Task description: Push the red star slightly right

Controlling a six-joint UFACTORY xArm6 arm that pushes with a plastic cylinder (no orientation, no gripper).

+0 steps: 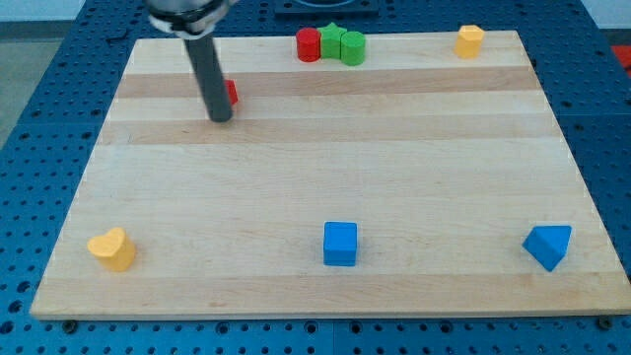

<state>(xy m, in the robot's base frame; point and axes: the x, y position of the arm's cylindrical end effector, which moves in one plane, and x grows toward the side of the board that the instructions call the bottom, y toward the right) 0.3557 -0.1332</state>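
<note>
My tip (220, 118) rests on the wooden board (315, 148) at the view's upper left, gripperless, holding nothing, touching the left side of the mostly hidden red star (231, 93) behind it

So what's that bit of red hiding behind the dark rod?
A red block peeks out on the rod's right, just above my tip. Only a sliver shows; the rod covers the rest, so its shape can't be made out.

The wooden board (325, 158) carries red (230, 94), green (352, 47), yellow (112, 248) and blue (340, 243) blocks.
</note>
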